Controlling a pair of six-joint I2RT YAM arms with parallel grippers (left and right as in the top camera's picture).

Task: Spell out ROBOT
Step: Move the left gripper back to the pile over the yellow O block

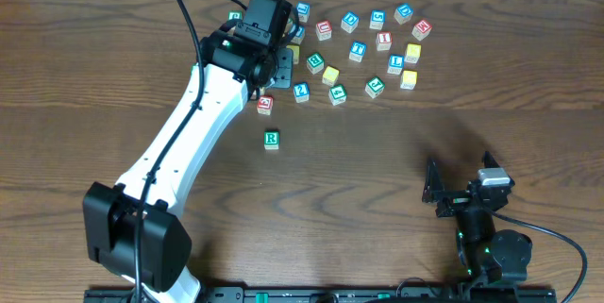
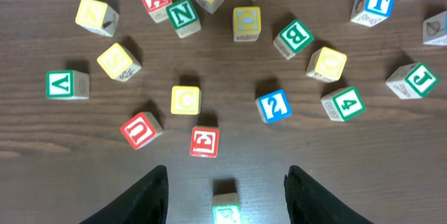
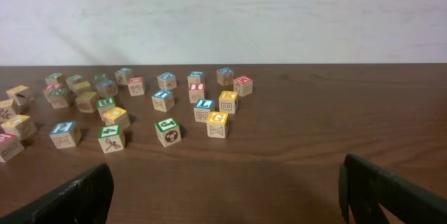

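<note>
your table [image 1: 528, 67] carries everything: a loose scatter of alphabet cubes [image 1: 357, 51] along the middle of its far edge, and bare wood toward the near edge, which i judge is left free for the word. your left arm [image 1: 189, 133] stretches from the near left corner over the left end of that scatter, so the left gripper [image 2: 227, 176] hangs above the cubes, placed to pick the next letter; its jaws stand about half open and hold nothing. your right arm [image 1: 477, 220] sits by the near right corner, out of the way, with the right gripper [image 3: 227, 199] spread as wide as it goes and empty. the green r cube [image 1: 272, 139] lies alone, well apart from the scatter on its near side and left of the table's middle, probably so that four more letters fit to its right. in the scatter lie the green b cube [image 2: 294, 38], the blue t cube [image 2: 372, 4] and a yellow cube [image 2: 246, 23] that seems to read o, likely your next target. a second o i cannot make out.
</note>
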